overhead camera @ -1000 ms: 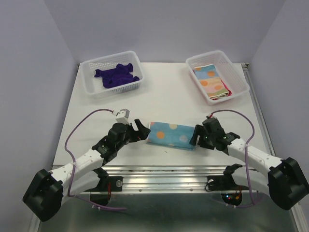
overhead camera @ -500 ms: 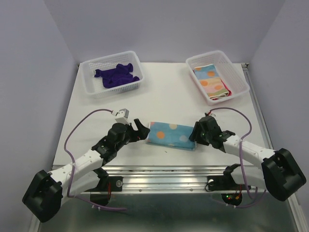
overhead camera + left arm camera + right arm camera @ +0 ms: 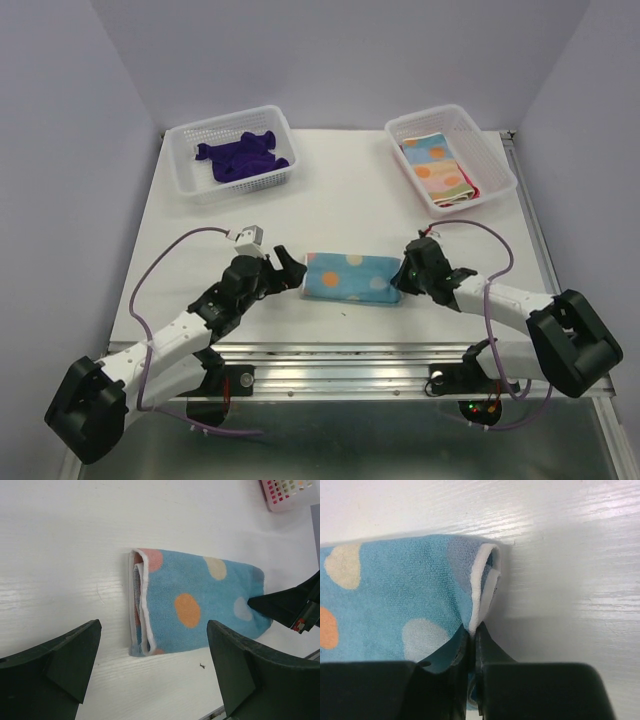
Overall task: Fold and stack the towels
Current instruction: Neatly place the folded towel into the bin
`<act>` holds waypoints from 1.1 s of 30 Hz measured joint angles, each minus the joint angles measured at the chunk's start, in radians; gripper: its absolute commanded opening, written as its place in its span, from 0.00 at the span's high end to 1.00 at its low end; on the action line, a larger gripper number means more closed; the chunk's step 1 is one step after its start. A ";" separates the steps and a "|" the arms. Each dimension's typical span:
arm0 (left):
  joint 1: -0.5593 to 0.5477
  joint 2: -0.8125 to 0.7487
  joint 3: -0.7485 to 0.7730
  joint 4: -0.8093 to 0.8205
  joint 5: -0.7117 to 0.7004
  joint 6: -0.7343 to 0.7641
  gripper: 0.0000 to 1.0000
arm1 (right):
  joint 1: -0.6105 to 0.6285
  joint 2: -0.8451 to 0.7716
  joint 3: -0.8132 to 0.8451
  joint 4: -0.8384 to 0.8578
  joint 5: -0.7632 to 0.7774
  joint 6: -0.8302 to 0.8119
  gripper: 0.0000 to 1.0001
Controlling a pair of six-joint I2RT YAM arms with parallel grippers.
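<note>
Looking from above, we saw the spotted blue towel lying folded on the counter between the left tool and the right tool. A purple towel sat in the left basket, folded towels in the right basket. From the left wrist, we saw the left tool spread wide, just short of the towel's layered end. From the right wrist, the right tool pinched the towel's white-hemmed edge.
</note>
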State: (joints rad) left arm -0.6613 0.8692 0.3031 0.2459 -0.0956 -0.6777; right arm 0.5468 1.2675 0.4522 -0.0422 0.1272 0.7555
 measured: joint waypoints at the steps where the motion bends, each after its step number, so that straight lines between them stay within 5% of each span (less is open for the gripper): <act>1: 0.000 -0.006 0.000 -0.006 -0.005 -0.001 0.01 | 0.002 0.003 0.010 -0.012 0.010 -0.005 0.95; 15: 0.000 -0.034 0.042 -0.090 -0.071 0.002 0.01 | -0.050 0.047 0.319 -0.177 0.226 -0.507 0.99; 25: 0.000 -0.011 0.157 -0.141 -0.129 0.035 0.01 | -0.266 0.066 0.360 -0.193 -0.053 -1.138 0.99; 33: 0.000 0.040 0.215 -0.158 -0.176 0.068 0.01 | -0.463 0.093 0.498 -0.374 -0.255 -1.562 0.99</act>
State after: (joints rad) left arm -0.6613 0.9096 0.5182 0.0875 -0.2718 -0.6094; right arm 0.0837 1.3609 0.9501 -0.4164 -0.1280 -0.8062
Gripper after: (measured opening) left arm 0.986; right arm 0.088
